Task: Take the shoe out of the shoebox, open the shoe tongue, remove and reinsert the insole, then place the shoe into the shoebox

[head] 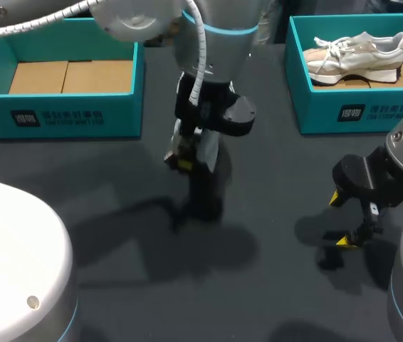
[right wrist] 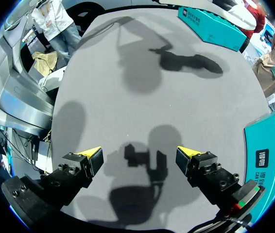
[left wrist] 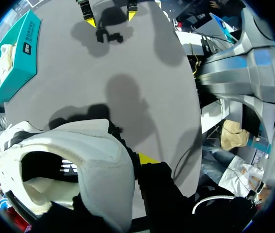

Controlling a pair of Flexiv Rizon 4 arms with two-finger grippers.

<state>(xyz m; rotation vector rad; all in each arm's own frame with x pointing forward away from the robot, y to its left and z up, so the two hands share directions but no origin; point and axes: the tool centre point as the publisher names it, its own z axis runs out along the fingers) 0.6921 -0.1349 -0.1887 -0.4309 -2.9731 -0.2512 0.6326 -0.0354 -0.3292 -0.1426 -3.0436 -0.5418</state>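
One white padded sneaker (left wrist: 94,160) hung clamped in the left gripper (head: 185,162), whose second fingertip was hidden behind it. At near right, the right gripper (right wrist: 138,158) stood spread apart.

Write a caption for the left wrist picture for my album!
Left gripper holds a white shoe above the grey table, right gripper open beyond.

Your left gripper (left wrist: 128,166) shows you one yellow fingertip (left wrist: 147,158) only, its partner hidden behind the white padded sneaker (left wrist: 79,160), whose front runs past the wrist view's edge.
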